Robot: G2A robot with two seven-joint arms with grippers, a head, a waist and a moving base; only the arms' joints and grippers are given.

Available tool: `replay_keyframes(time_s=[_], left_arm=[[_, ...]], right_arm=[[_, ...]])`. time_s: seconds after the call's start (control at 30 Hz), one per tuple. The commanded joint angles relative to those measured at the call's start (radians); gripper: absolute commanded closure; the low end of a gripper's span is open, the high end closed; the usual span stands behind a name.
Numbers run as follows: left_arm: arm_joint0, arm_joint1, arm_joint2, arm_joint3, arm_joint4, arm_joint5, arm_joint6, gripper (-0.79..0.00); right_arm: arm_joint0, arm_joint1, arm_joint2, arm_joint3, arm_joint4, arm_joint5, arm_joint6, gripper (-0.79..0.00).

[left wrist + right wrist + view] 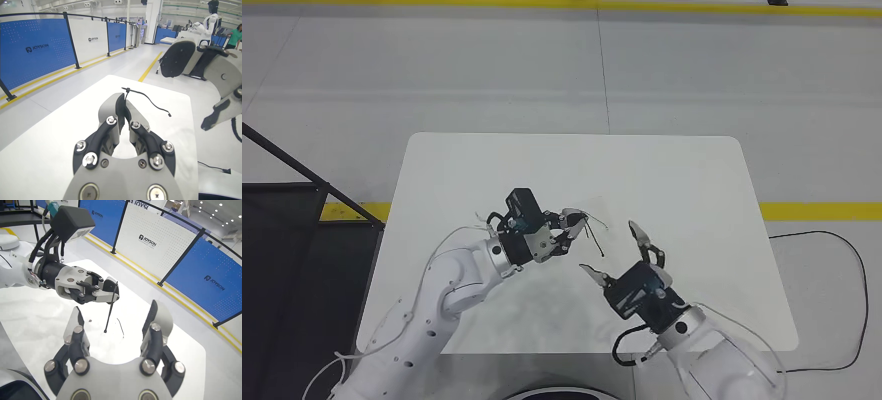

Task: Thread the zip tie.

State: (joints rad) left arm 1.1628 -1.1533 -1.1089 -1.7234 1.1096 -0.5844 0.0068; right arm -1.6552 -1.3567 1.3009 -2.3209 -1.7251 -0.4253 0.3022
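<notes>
We note one thin black zip tie (149,98), pinched between the closed pads of the left gripper (123,98) and held clear above the middle of the white table (692,180). A short pointed end pokes out past the fingertips, next to a small thicker lump on the strap. The long free part curves away from the pads and droops toward the tabletop, ending in a small square block. No closed loop that we can make out.

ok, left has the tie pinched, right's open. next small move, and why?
Probably bring the open, empty right gripper in to the dangling end of the zip tie and close on it; the left gripper grips it near the other end, above the table.
</notes>
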Motion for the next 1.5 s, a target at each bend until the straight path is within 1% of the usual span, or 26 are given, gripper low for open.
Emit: replay_keyframes(time_s=[0.0,0.13,0.2,0.27,0.37,0.43,0.5,0.8,0.87,0.9,0.93,0.97,1.0,1.03,1.07,1.1,1.13,1.2,1.23,1.27,1.33,1.37,1.4,1.43,1.47], left_arm=[[-0.003,0.0,-0.001,0.003,-0.012,-0.011,-0.003,0.0],[-0.01,-0.001,-0.002,0.0,-0.021,-0.021,-0.01,0.0],[-0.01,-0.002,-0.001,-0.003,-0.018,-0.023,-0.009,0.0],[-0.009,-0.002,-0.001,-0.005,-0.013,-0.025,-0.008,0.0],[-0.006,-0.002,-0.003,-0.008,-0.009,-0.028,-0.006,0.0],[-0.005,-0.002,-0.004,-0.009,-0.006,-0.031,-0.004,0.0],[-0.005,-0.002,-0.005,-0.008,-0.004,-0.034,-0.005,0.0],[-0.009,-0.004,-0.005,0.001,-0.006,-0.032,-0.008,0.0],[-0.01,-0.005,-0.004,0.0,-0.007,-0.032,-0.01,0.0],[-0.011,-0.005,-0.003,-0.002,-0.006,-0.031,-0.01,0.0],[-0.01,-0.005,-0.003,-0.003,-0.004,-0.031,-0.01,0.0],[-0.009,-0.005,-0.002,-0.005,-0.003,-0.032,-0.009,0.0],[-0.008,-0.005,-0.003,-0.007,-0.001,-0.033,-0.008,0.0],[-0.006,-0.005,-0.004,-0.008,0.0,-0.034,-0.007,0.0],[-0.004,-0.005,-0.005,-0.009,0.001,-0.034,-0.006,0.0],[-0.003,-0.005,-0.006,-0.01,0.002,-0.035,-0.006,0.0],[-0.001,-0.005,-0.007,-0.011,0.003,-0.034,-0.006,0.0],[0.0,-0.005,-0.008,-0.013,0.008,-0.035,-0.005,0.0],[0.001,-0.005,-0.009,-0.013,0.009,-0.035,-0.005,0.0],[0.001,-0.005,-0.009,-0.014,0.01,-0.033,-0.004,0.0],[0.002,-0.005,-0.009,-0.014,0.011,-0.033,-0.003,0.0],[0.002,-0.005,-0.009,-0.014,0.013,-0.033,-0.004,0.0],[0.002,-0.005,-0.009,-0.014,0.013,-0.032,-0.005,0.0],[0.002,-0.006,-0.009,-0.014,0.013,-0.032,-0.005,0.0],[0.002,-0.006,-0.009,-0.014,0.013,-0.032,-0.005,0.0]], right_arm=[[0.0,0.0,0.0,0.0,0.0,0.0,0.0,-0.785],[-0.001,0.001,-0.003,0.004,0.018,-0.01,-0.009,-0.785],[0.001,0.003,0.017,0.013,0.108,-0.049,-0.012,-0.785],[0.01,0.006,0.053,0.033,0.249,-0.112,0.004,-0.785],[0.041,0.013,0.11,0.077,0.515,-0.205,0.096,-0.785],[0.077,0.019,0.137,0.114,0.72,-0.25,0.191,-0.785],[0.12,0.028,0.163,0.149,0.92,-0.26,0.311,-0.785],[0.12,0.028,0.163,0.149,0.92,-0.26,0.311,-0.785],[0.12,0.028,0.158,0.151,0.925,-0.234,0.295,-0.785],[0.124,0.028,0.154,0.155,0.93,-0.213,0.289,-0.68],[0.128,0.029,0.152,0.161,0.946,-0.196,0.288,-0.622],[0.134,0.03,0.152,0.169,0.968,-0.18,0.293,-0.499],[0.14,0.032,0.151,0.177,0.994,-0.171,0.312,-0.425],[0.149,0.034,0.151,0.185,1.023,-0.163,0.343,-0.391],[0.162,0.037,0.154,0.194,1.049,-0.146,0.381,-0.385],[0.177,0.04,0.155,0.202,1.077,-0.126,0.421,-0.403],[0.194,0.043,0.156,0.208,1.103,-0.111,0.454,-0.4],[0.225,0.047,0.153,0.228,1.162,-0.098,0.508,-0.332],[0.239,0.05,0.153,0.238,1.185,-0.1,0.533,-0.286],[0.251,0.053,0.153,0.247,1.21,-0.103,0.55,-0.28],[0.267,0.058,0.158,0.263,1.243,-0.105,0.574,-0.157],[0.273,0.06,0.158,0.269,1.26,-0.106,0.585,-0.108],[0.279,0.062,0.16,0.274,1.274,-0.106,0.596,-0.025],[0.284,0.065,0.159,0.279,1.288,-0.11,0.61,0.0],[0.289,0.068,0.158,0.284,1.303,-0.117,0.625,0.0]])
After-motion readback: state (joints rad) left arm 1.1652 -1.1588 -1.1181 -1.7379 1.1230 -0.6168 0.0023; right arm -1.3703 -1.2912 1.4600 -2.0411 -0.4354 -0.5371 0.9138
